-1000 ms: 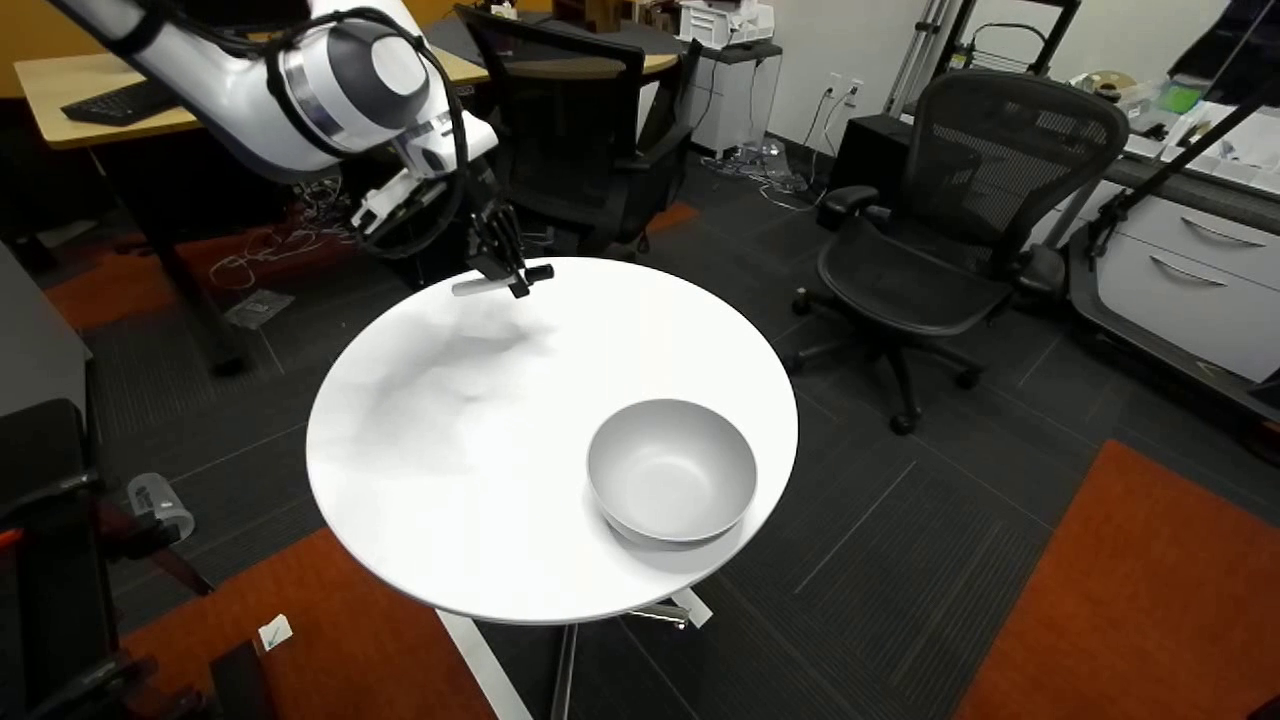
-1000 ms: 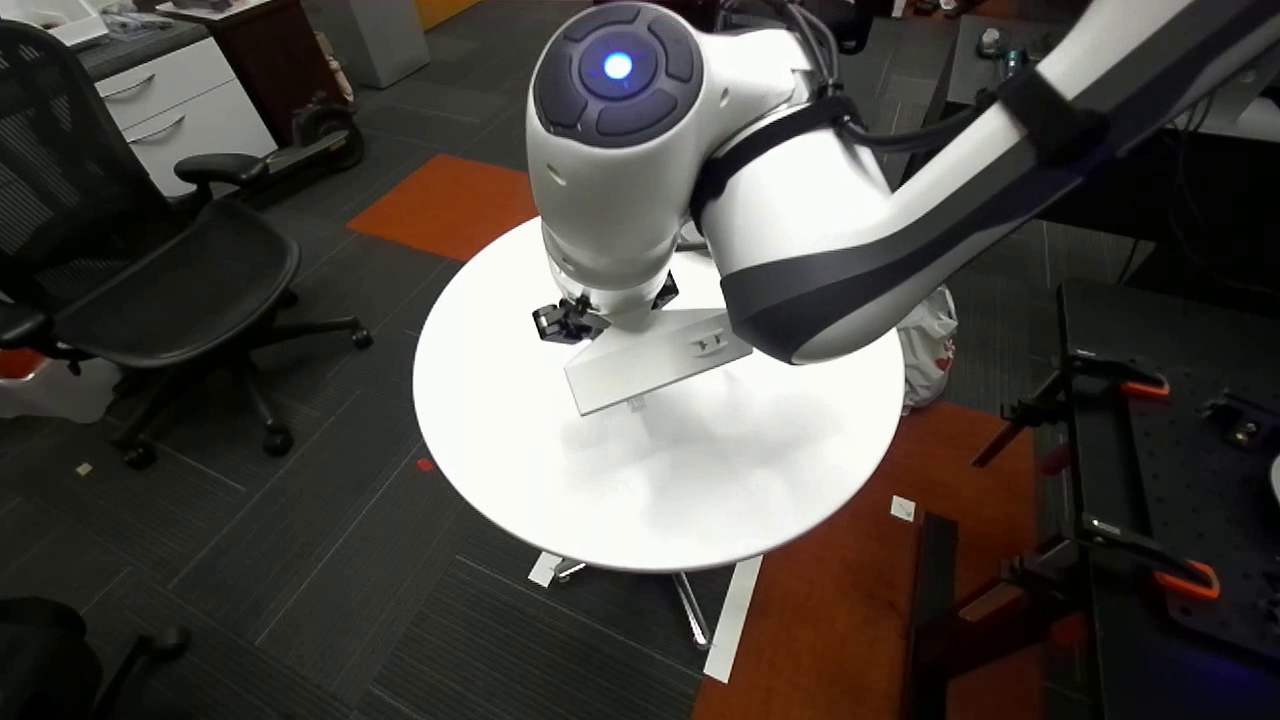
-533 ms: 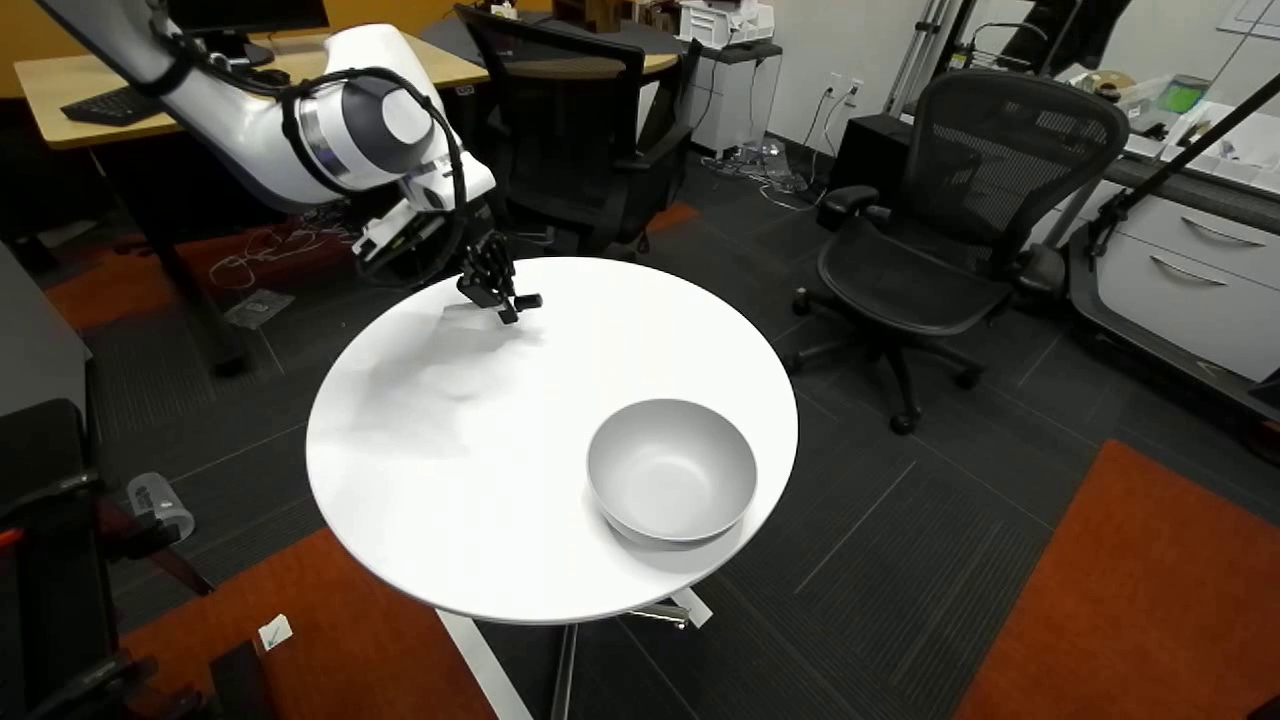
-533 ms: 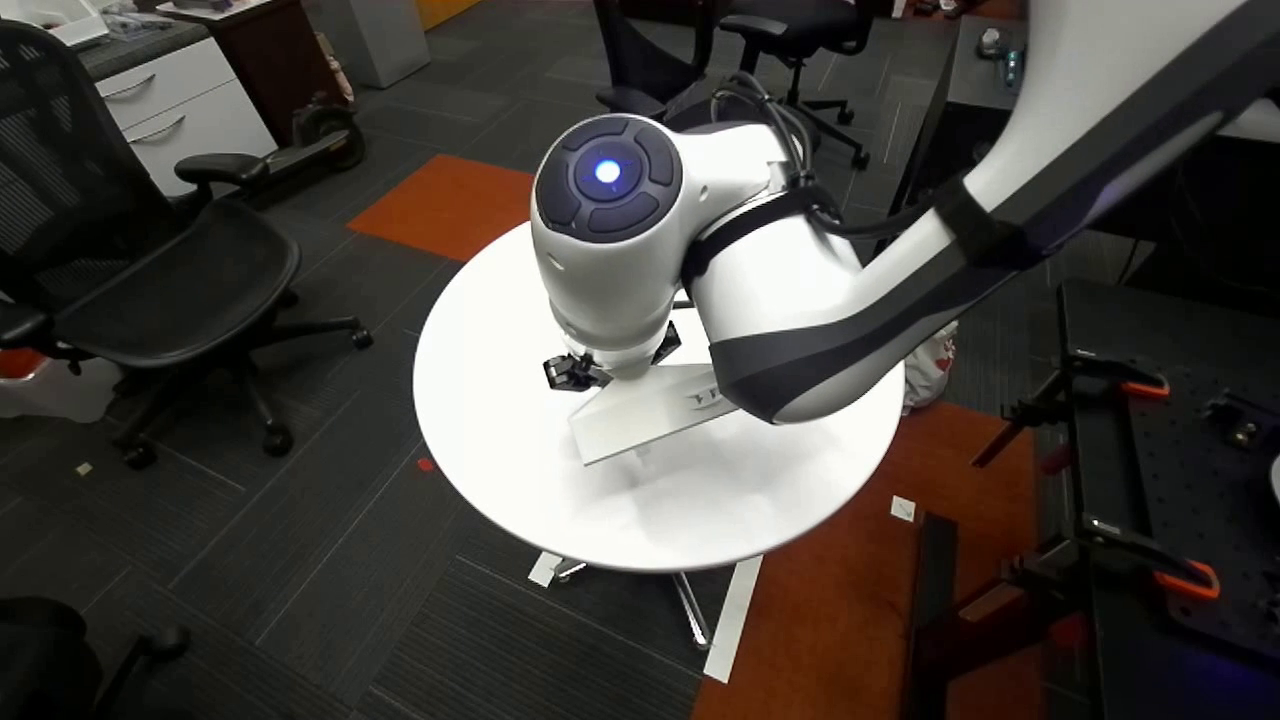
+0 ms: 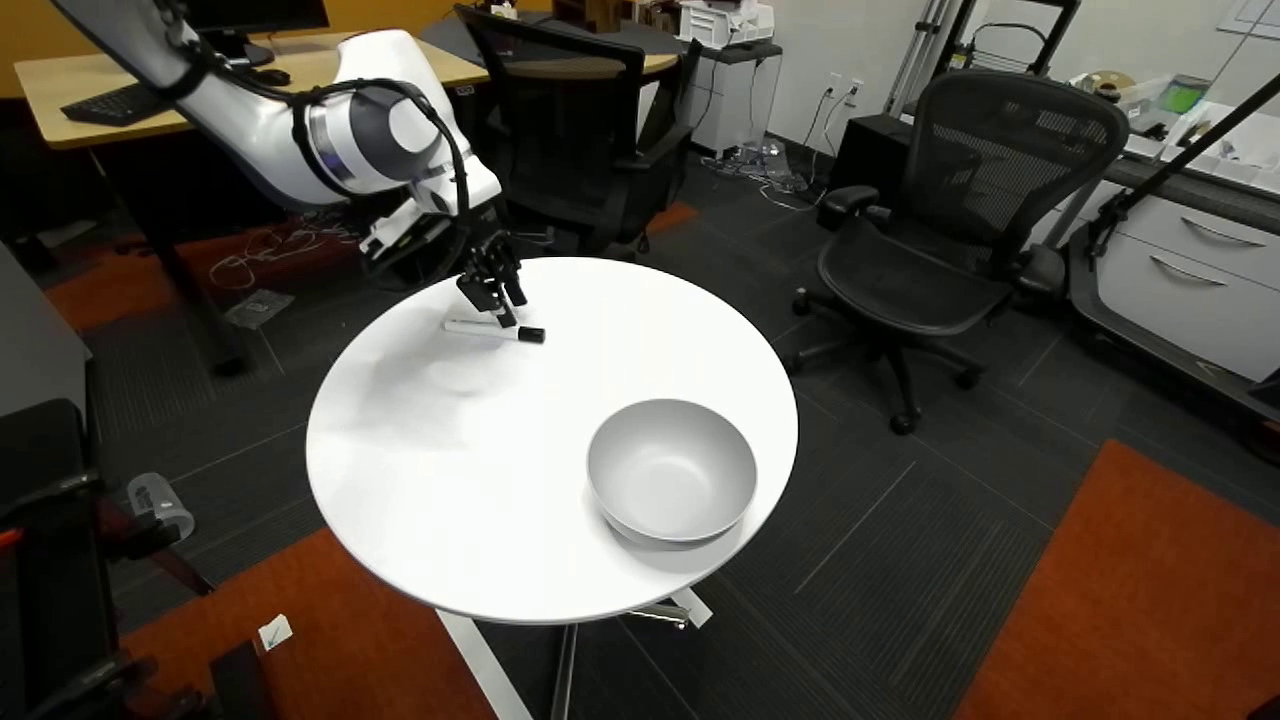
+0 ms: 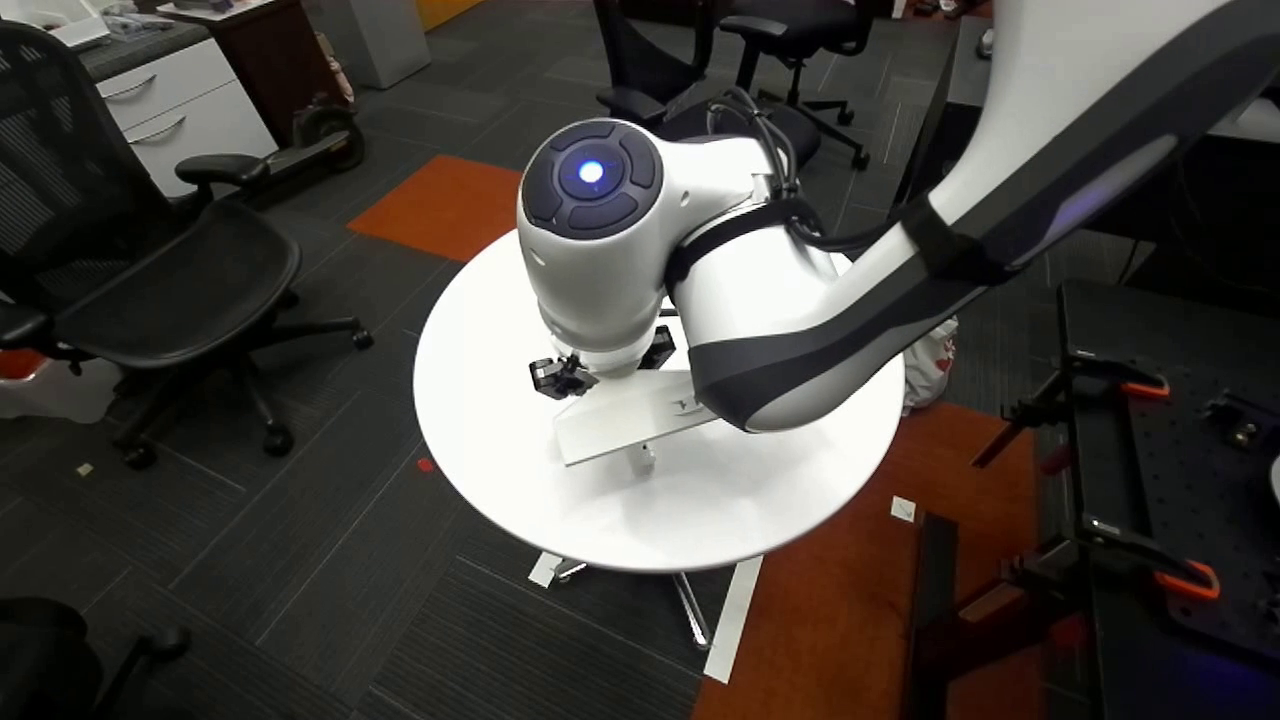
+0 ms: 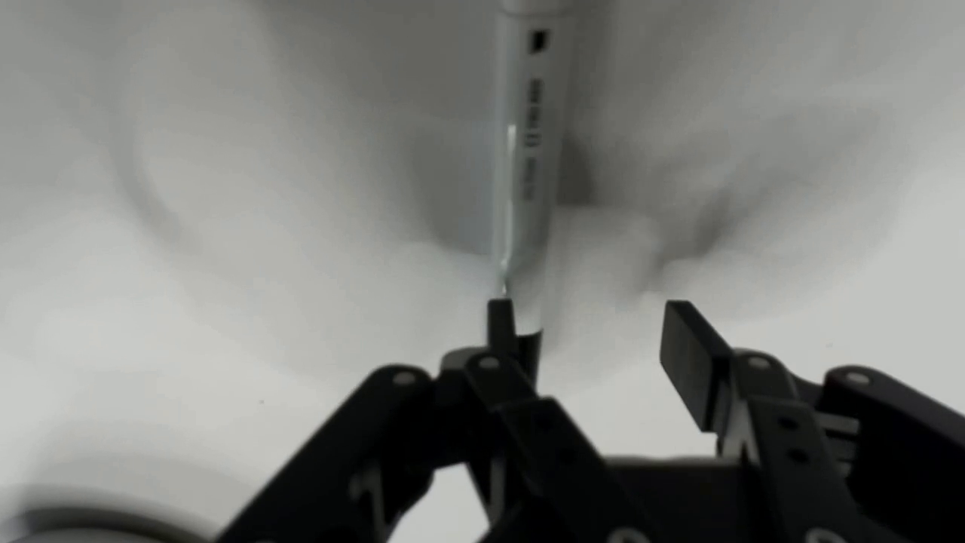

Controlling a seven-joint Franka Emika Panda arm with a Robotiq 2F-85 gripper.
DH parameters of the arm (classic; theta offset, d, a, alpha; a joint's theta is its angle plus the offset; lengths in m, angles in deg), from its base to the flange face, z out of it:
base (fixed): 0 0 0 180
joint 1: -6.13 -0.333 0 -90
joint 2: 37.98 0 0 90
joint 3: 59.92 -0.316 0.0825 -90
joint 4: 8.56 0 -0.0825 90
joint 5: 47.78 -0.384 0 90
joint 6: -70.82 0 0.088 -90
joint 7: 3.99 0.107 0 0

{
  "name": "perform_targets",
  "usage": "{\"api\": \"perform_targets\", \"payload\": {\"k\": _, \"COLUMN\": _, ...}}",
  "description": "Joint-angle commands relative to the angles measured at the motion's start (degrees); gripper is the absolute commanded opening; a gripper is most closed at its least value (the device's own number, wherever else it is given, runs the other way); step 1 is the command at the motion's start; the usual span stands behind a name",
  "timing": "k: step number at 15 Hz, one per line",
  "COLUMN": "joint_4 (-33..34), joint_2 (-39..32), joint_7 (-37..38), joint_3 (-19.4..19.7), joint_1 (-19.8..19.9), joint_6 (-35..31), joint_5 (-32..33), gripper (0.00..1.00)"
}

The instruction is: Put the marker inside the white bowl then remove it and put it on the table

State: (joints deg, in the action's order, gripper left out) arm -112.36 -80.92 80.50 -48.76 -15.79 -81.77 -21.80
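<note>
One marker [image 5: 483, 329] lying on the desk [image 5: 470, 520], flat as far as can be judged, on the side nearest the arm [image 5: 265, 150], just below the pincer [image 5: 512, 306]. Bowl [image 5: 672, 480] well apart, near the opposite edge, mouth up, nothing seen inside.

Pincer: fingers [image 7: 693, 362] well parted, plain gap between, gripping nothing. Full spread or not, cannot tell. Placed low by the cap [image 5: 532, 336], gap running across the barrel [image 7: 528, 166], not along it: sensible, as a thin round stick is pinched or freed most cleanly from its sides. Not centred, though: wrist view has one finger overlapping the marker's edge, its partner standing clear. Touching or merely above, cannot tell.

Stage, by my reckoning: final set-down, with the marker on the desk and out of the bowl as the task ends. A pincer poised for a first pick-up would look much the same, but the fingers held the marker just before.

Next wants a straight rise, fingers parted. Risk: near finger nudging the barrel, which would probably roll. Bowl sits clear of that path.
</note>
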Motion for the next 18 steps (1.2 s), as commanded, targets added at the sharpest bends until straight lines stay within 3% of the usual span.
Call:
{"api": "perform_targets", "payload": {"k": 1, "joint_4": -0.1, "joint_2": 0.7, "joint_7": -0.9, "joint_3": 0.8, "joint_1": -0.4, "joint_6": -1.0, "joint_5": -1.7, "gripper": 0.85}}
{"api": "perform_targets", "payload": {"k": 3, "joint_4": -1.0, "joint_2": 1.8, "joint_7": 0.0, "joint_3": 1.7, "joint_1": -1.2, "joint_6": -0.8, "joint_5": -1.2, "gripper": 0.98}}
{"api": "perform_targets", "payload": {"k": 4, "joint_4": -1.9, "joint_2": 2.8, "joint_7": 0.5, "joint_3": 2.4, "joint_1": -1.7, "joint_6": -0.9, "joint_5": -0.8, "gripper": 1.0}}
{"api": "perform_targets", "payload": {"k": 12, "joint_4": -9.0, "joint_2": 11.5, "joint_7": 3.9, "joint_3": 7.0, "joint_1": -5.1, "joint_6": -2.2, "joint_5": 4.1, "gripper": 1.0}}
{"api": "perform_targets", "payload": {"k": 15, "joint_4": -10.6, "joint_2": 13.9, "joint_7": 4.9, "joint_3": 6.7, "joint_1": -4.7, "joint_6": -2.7, "joint_5": 6.6, "gripper": 1.0}}
{"api": "perform_targets", "payload": {"k": 16, "joint_4": -6.7, "joint_2": 10.8, "joint_7": 3.2, "joint_3": 5.1, "joint_1": -3.1, "joint_6": -0.3, "joint_5": 5.4, "gripper": 1.0}}
{"api": "perform_targets", "payload": {"k": 18, "joint_4": -6.9, "joint_2": 11.1, "joint_7": 3.2, "joint_3": 4.9, "joint_1": -3.0, "joint_6": -0.3, "joint_5": 5.6, "gripper": 1.0}}
